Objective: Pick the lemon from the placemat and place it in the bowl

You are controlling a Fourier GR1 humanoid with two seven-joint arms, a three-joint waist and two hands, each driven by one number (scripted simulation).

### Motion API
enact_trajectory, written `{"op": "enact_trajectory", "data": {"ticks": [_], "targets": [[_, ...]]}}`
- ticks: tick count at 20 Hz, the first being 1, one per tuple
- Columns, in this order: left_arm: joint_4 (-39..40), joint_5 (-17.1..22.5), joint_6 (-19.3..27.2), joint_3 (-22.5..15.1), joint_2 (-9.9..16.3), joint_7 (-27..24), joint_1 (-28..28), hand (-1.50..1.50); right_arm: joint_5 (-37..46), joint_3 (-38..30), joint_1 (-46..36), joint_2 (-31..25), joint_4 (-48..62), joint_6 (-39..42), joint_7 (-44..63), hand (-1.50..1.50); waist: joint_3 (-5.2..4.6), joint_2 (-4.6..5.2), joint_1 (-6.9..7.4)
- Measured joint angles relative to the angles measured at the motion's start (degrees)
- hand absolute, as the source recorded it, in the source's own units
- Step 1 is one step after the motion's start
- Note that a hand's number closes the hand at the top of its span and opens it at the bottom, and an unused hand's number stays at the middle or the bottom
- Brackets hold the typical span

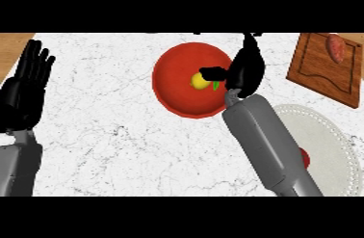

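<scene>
The red bowl stands on the marble counter, upper middle of the head view. The yellow lemon lies inside it with a small green bit beside it. My right hand hovers over the bowl's right rim, fingers stretched away from me and thumb reaching left just above the lemon; nothing curls round the fruit. The white round placemat lies at the lower right, partly under my right forearm. My left hand rests open at the left edge, fingers up.
A wooden cutting board sits at the upper right with a reddish oblong food item on it. A small red object peeks out from behind my right forearm on the placemat. A wooden strip shows at the upper left corner.
</scene>
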Motion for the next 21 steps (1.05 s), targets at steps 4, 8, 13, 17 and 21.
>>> {"op": "enact_trajectory", "data": {"ticks": [4, 8, 13, 17, 21], "targets": [[0.67, 0.31, -0.17, 1.07, 0.39, -0.84, 1.21, 0.0, 4.17, -1.85, 1.54, 0.02, -1.18, -6.56, 0.57, -1.5, -0.05, -0.39, -1.31], [0.37, -0.09, 0.62, 1.49, 0.39, -0.77, 1.74, 0.0, 7.9, -2.53, 7.1, 0.04, -7.31, -9.97, 2.42, -1.5, -0.06, -0.79, -2.59], [-0.61, 0.74, 0.15, 2.69, 0.83, -1.07, 3.82, 0.0, 7.66, -2.87, 19.31, -1.22, -22.43, -11.44, 1.76, -1.5, -0.05, -1.13, -3.7], [-1.36, 1.19, -0.6, 3.0, 1.22, -1.17, 4.59, 0.0, 4.63, -0.89, 32.25, -3.1, -34.93, -13.25, -1.27, -1.5, -0.03, -1.04, -3.73], [-1.08, 1.03, -0.8, 2.87, 1.24, -1.42, 4.22, 0.0, -1.71, 0.83, 44.24, -7.3, -46.06, -14.69, -5.6, -1.5, -0.01, -0.89, -3.54]]}}
